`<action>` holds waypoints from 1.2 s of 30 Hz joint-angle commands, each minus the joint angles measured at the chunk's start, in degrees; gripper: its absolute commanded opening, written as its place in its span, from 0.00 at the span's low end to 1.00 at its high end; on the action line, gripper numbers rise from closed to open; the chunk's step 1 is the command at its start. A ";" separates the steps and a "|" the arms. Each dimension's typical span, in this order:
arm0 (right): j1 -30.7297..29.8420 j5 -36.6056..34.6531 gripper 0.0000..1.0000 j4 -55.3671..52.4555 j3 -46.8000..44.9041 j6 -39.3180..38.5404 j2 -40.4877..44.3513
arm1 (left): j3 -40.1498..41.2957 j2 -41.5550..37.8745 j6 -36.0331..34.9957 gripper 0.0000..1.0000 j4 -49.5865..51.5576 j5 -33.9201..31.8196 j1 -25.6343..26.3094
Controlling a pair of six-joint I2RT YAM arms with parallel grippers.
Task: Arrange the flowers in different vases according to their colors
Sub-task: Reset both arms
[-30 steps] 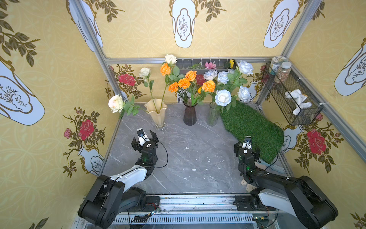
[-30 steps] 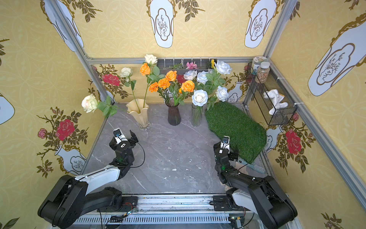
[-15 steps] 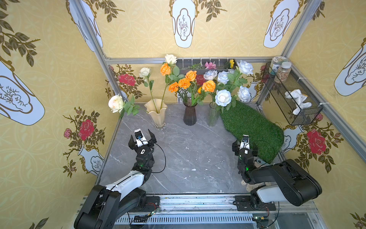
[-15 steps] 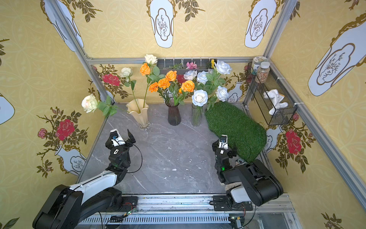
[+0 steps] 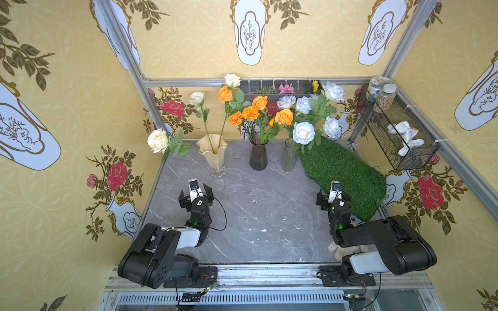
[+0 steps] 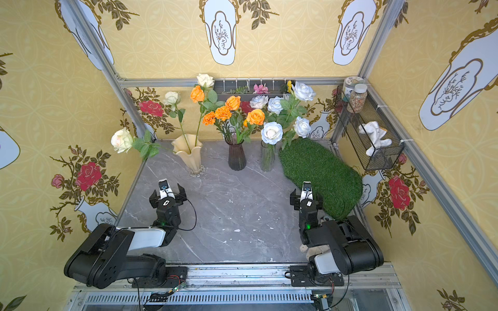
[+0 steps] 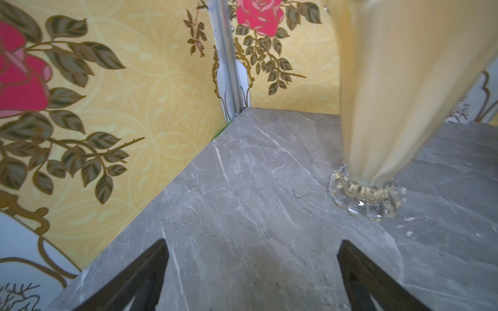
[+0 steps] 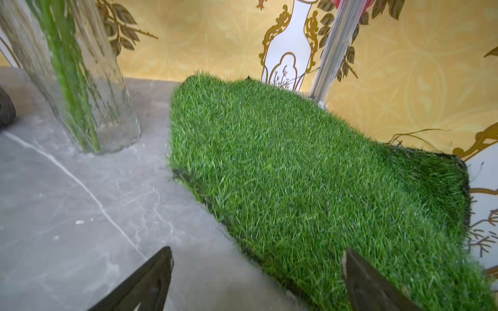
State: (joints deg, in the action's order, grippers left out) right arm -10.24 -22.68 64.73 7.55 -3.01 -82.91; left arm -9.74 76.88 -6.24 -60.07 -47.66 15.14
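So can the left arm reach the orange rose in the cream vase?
Probably yes: left gripper open, only bare marble between it and the cream vase; the orange rose stem stands exposed.

Nothing legible; the label on the jar (image 5: 376,90) is too small.

Grey marble table (image 5: 256,210) bears cream vase (image 5: 214,157), purple vase (image 5: 258,159), glass vase (image 5: 290,159), grass mat (image 5: 342,172).

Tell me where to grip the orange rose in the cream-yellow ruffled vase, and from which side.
Grip the orange rose by its bare green stem, just above the cream-yellow ruffled vase rim and below the leaves. Come from the front with the open left gripper: the stem is thin and nearly upright there.
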 commanded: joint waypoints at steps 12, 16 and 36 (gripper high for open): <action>0.70 0.29 0.97 -4.36 2.37 2.28 -0.23 | 0.85 -6.41 10.97 1.00 9.73 23.26 -12.18; 0.86 0.33 0.97 -5.13 2.71 2.48 -0.14 | -0.63 -1.99 10.07 1.00 8.07 26.76 -13.77; 1.98 2.23 0.97 -7.19 3.67 3.01 -0.24 | -1.35 -1.60 11.03 1.00 8.59 28.14 -15.22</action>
State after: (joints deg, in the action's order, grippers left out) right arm -8.51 -21.21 56.95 10.79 -0.27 -83.09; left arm -10.66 75.26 3.95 -51.94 -21.02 0.56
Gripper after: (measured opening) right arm 0.973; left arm 0.999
